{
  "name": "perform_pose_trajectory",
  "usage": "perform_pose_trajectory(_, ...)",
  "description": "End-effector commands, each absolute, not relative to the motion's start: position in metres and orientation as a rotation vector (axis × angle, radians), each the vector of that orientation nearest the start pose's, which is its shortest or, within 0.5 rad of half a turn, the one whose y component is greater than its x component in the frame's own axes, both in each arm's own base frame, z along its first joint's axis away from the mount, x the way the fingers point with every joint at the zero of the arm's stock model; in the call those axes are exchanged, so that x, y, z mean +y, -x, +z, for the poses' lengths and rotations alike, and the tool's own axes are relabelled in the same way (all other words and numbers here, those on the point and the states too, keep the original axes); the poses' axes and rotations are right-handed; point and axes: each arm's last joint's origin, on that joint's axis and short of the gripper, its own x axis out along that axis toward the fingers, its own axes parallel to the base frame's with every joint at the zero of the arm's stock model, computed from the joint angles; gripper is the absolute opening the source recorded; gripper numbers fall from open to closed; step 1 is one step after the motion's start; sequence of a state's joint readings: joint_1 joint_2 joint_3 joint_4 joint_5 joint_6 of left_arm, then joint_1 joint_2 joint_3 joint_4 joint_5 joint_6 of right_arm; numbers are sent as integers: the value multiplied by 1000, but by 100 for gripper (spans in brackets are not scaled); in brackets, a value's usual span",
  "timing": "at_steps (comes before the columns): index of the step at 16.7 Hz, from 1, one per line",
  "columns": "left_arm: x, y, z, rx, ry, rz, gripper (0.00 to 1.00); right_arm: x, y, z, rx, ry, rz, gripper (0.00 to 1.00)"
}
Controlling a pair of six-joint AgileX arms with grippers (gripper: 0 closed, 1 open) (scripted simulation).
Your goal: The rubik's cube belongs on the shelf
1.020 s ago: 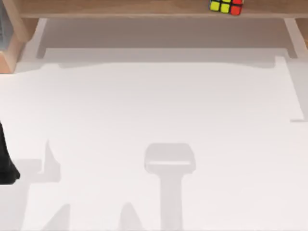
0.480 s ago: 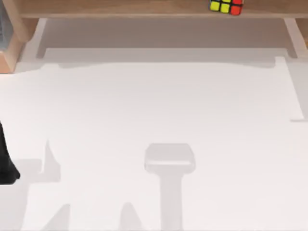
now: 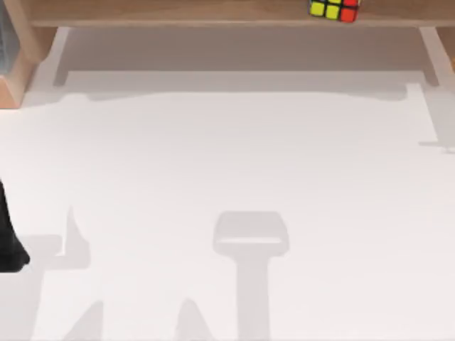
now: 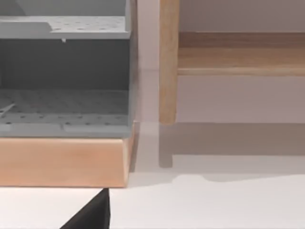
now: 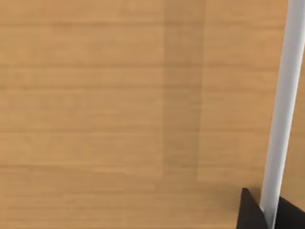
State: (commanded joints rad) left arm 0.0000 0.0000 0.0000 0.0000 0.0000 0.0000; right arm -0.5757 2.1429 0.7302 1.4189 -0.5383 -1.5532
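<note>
Your rubik's cube (image 3: 334,10) is already sitting on the far shelf (image 3: 178,13), right of centre; tool states cannot be told, nothing remaining but parking.

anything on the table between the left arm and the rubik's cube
No, just bare white table in the top view; the left arm sits at its left edge, the rubik's cube on the shelf.

One rubik's cube (image 3: 333,9) is counted on the one wooden shelf (image 3: 178,13), two side supports of that shelf are seen at its ends, and one grey perforated rack (image 4: 64,71) is counted beside the shelf's left support (image 4: 168,62).
</note>
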Motion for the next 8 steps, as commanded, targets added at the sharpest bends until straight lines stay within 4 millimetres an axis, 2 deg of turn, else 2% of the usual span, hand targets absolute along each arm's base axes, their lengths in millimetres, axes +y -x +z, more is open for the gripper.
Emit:
perform_pose_trajectory(5, -1, -106, 160, 0, 0, 0, 100, -181, -312, 87, 21, 1561, -8, 0)
perform_pose_trajectory(8, -1, -106, 160, 0, 0, 0, 100, -184, -329, 86, 25, 1561, -9, 0)
